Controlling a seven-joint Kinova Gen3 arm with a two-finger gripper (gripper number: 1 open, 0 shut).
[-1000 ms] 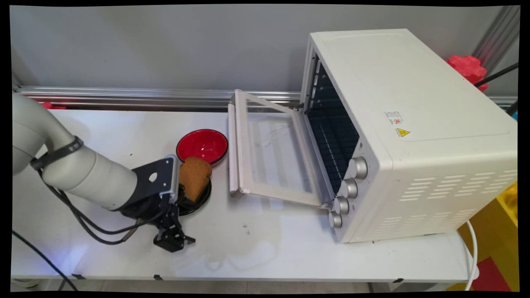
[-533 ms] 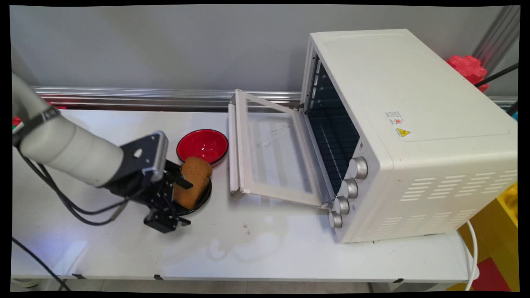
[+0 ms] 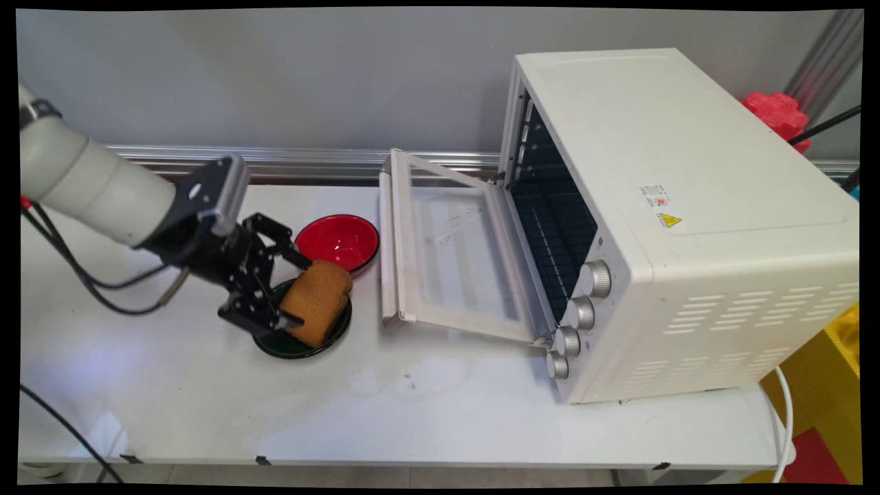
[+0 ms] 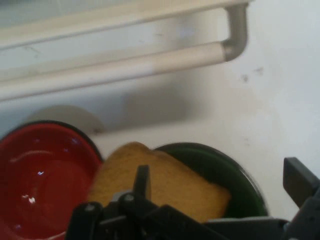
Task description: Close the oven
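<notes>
White table (image 3: 481,412) under my black two-finger gripper (image 3: 294,290), jaws spread wide above the brown bread slice (image 3: 315,301) on a dark green plate (image 3: 275,344).

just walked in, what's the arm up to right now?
The arm's claw is open above a slice of toast, not gripping it. The toast leans on a dark green plate, with a red bowl just behind it. To the right a white toaster oven stands on the table with its glass door folded down open and nothing visible on its rack.
</notes>
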